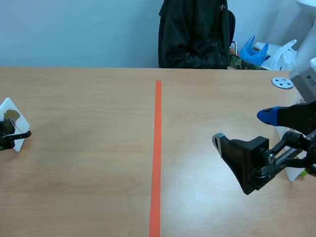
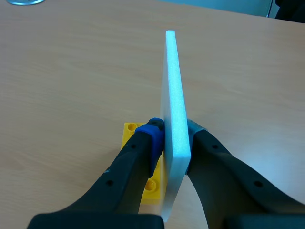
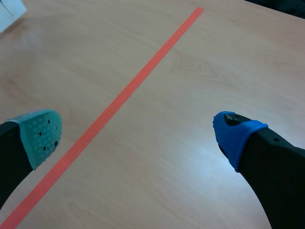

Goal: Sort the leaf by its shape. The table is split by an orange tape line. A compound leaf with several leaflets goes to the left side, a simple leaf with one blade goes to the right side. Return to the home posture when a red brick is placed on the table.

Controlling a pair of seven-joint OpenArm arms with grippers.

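A white foam card [image 2: 174, 95] stands edge-on in a yellow brick base [image 2: 131, 136], and my left gripper [image 2: 174, 137] is shut on the card. In the scene view this card [image 1: 11, 109] is at the far left of the table with a dark leaf [image 1: 10, 115] on its face; the leaf's shape is too small to tell. The left gripper [image 1: 14, 136] holds it low. My right gripper [image 1: 242, 127] hangs open above the right half with nothing between its fingers. From the right wrist, the gripper [image 3: 138, 131] is over the orange tape line [image 3: 119, 100].
The orange tape line [image 1: 157, 158] splits the table down the middle. A person in a black jacket [image 1: 195, 34] sits across the table. A white disc [image 1: 282, 82] lies at the far right, with plastic bags [image 1: 266, 54] behind it. A white object [image 1: 292, 173] stands by the right arm.
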